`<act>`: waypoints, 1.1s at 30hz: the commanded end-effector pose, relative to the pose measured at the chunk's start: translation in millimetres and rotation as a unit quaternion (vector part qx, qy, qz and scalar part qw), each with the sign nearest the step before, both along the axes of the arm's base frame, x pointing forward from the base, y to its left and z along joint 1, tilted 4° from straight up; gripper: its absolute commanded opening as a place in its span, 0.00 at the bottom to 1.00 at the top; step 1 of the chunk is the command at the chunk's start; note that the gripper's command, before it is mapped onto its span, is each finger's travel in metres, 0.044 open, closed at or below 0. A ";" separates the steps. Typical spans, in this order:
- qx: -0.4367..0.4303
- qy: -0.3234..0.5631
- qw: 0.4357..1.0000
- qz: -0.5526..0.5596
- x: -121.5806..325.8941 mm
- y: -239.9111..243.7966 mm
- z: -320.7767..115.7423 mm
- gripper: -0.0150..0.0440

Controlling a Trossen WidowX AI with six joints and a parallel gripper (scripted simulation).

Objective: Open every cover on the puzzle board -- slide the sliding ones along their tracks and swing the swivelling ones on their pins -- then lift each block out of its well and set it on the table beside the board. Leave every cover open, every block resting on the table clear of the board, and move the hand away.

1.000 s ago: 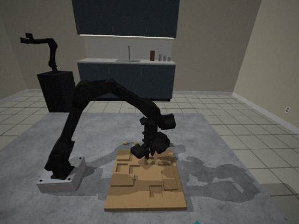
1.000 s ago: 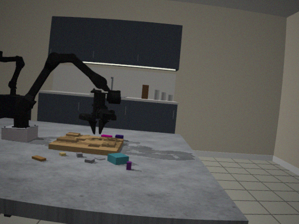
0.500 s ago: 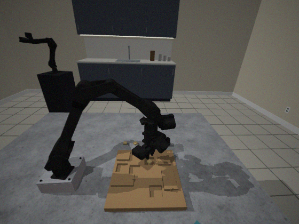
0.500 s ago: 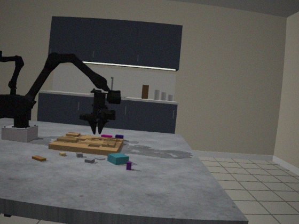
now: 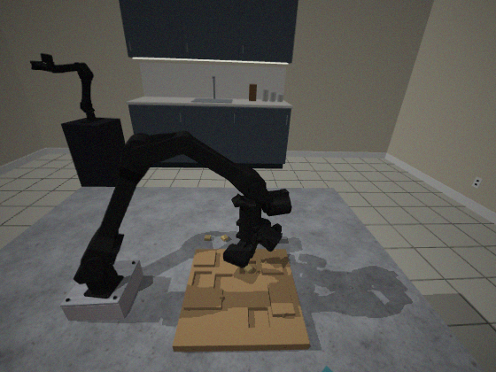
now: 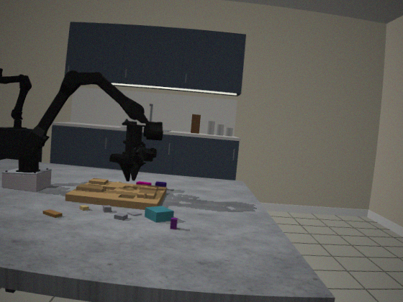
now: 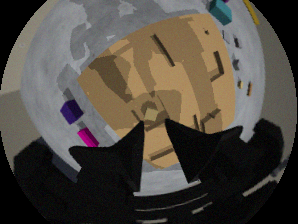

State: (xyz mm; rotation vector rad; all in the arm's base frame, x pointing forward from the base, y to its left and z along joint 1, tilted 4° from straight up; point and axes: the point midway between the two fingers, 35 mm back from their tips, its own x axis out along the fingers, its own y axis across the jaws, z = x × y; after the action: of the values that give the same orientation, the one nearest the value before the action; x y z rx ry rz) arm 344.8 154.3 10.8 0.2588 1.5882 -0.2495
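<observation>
The tan puzzle board lies on the table. My gripper is partly open and empty, pointing down above the board's back part. A small yellowish block sits in a well just below the fingertips. Raised covers show at the back left, left, back right and right. An empty well shows near the front, another well at the left. Two yellowish blocks rest on the table behind the board. The arm partly hides the board's back.
In front of the board lie a teal box, a purple piece, grey pieces, a yellow piece and an orange piece. Magenta and dark blue pieces lie behind it.
</observation>
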 end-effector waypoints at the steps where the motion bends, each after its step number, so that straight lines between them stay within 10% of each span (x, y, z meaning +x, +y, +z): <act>1: 0.002 0.000 1.000 0.031 0.0 0.1 -0.5 0.50; 33: 0.009 -0.003 0.964 0.267 0.0 0.2 -0.5 0.50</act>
State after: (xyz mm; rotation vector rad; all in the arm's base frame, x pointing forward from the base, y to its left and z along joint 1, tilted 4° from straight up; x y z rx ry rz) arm 344.8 154.3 10.7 -0.1242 1.5967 0.1456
